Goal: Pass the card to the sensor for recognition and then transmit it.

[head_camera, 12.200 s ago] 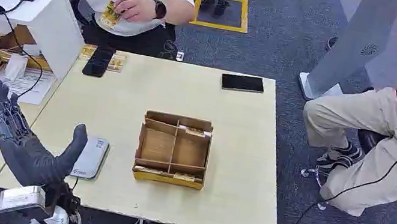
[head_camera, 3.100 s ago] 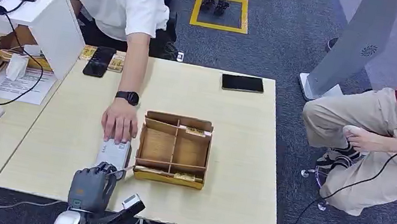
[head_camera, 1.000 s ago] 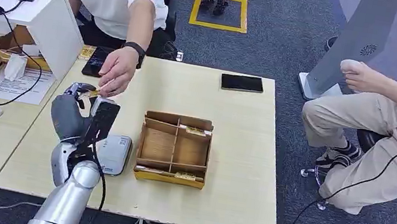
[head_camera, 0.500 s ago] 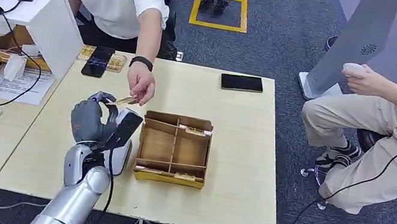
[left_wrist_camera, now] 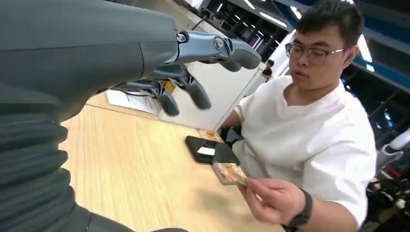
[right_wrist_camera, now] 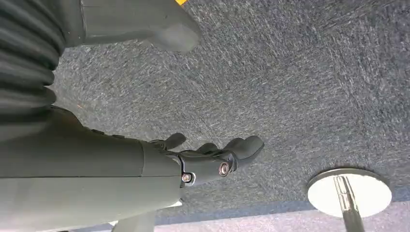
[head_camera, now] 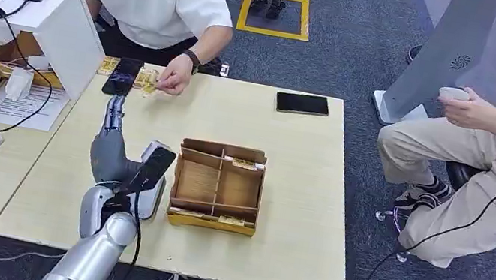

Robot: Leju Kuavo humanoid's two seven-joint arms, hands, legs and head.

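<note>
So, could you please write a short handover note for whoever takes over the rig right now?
Left hand: raised over the table near the sensor, fingers apart, holding nothing.
Right hand: hanging over the carpet, holding nothing.
Card: in the person's hand at the table's far edge, by the black phone.
Done: the card is with the person.
Left: nothing visible; wait for another card.
</note>
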